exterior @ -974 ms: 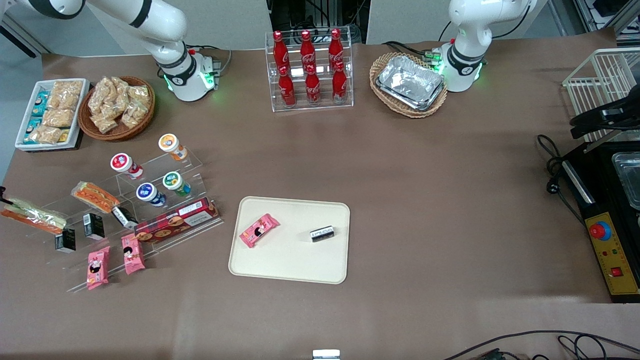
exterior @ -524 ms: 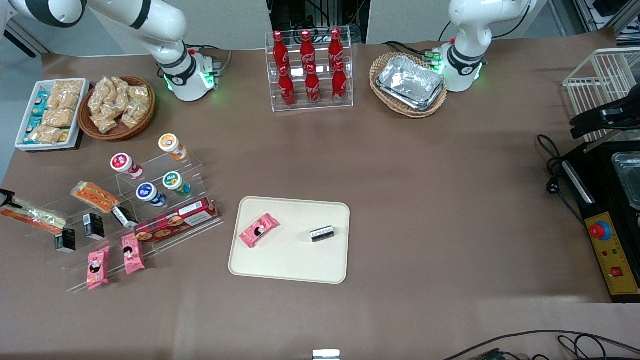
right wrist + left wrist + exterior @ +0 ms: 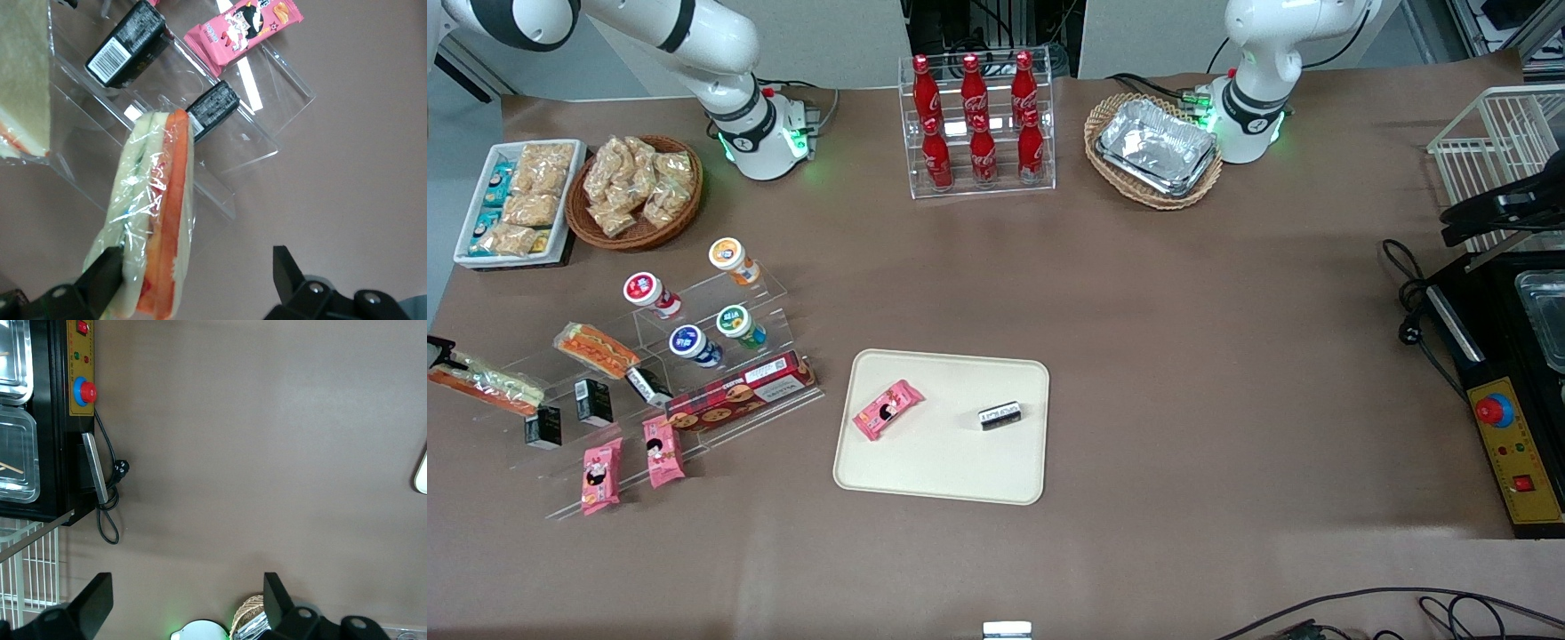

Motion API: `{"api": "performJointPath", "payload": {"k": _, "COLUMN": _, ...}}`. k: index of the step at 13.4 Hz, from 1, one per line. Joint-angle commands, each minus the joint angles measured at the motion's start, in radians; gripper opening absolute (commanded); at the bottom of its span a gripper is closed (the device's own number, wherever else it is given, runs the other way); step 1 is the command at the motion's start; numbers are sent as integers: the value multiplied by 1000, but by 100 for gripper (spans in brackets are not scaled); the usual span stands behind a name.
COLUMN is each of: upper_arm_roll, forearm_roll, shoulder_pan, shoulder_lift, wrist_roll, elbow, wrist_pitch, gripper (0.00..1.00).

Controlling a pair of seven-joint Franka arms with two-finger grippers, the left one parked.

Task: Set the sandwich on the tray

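Our gripper straddles the sandwich, jaws wide; grasping and carrying to the tray remain.

A desk covered in brown paper fills nearly the whole front view, lit evenly, with soft green glows where it meets the pale wall. Taking the clear bottle rack as landmark: above it a dark gap splits the wall panels, holding what may be cables. Well off from the rack, toward the parked arm's end, stand a white wire rack and a black machine
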Motion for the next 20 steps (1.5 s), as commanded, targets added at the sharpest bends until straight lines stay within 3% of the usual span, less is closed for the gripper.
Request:
{"api": "performJointPath", "payload": {"k": 1, "upper_arm_roll": 6, "forearm_roll": 5, "shoulder_pan": -9, "shoulder_lift": 4, "wrist_roll": 3, "elbow": 42, "wrist_pitch": -74, "gripper": 100}}
{"api": "performJointPath", "payload": {"k": 8, "upper_arm_roll": 4, "forearm_roll": 16, "shoulder_pan": -10, "shoulder_lift": -1, "wrist_roll": 7, "elbow": 197, "wrist_pitch": -287, "gripper": 100}}
{"api": "performJointPath", "payload": {"k": 12, "upper_arm_roll": 6, "forearm_roll": 22, "shoulder_pan": -36, "shoulder_lift": -42, "wrist_roll": -7, "elbow": 195, "wrist_pitch": -349, "gripper": 100}}
{"api": "performJointPath", "payload": {"k": 20, "upper_arm_roll": 10, "forearm_roll": 77, "shoulder_pan": -73, "shoulder_lift": -68, "wrist_roll": -80, "elbow": -56, "wrist_pitch": -141, "gripper": 100}}
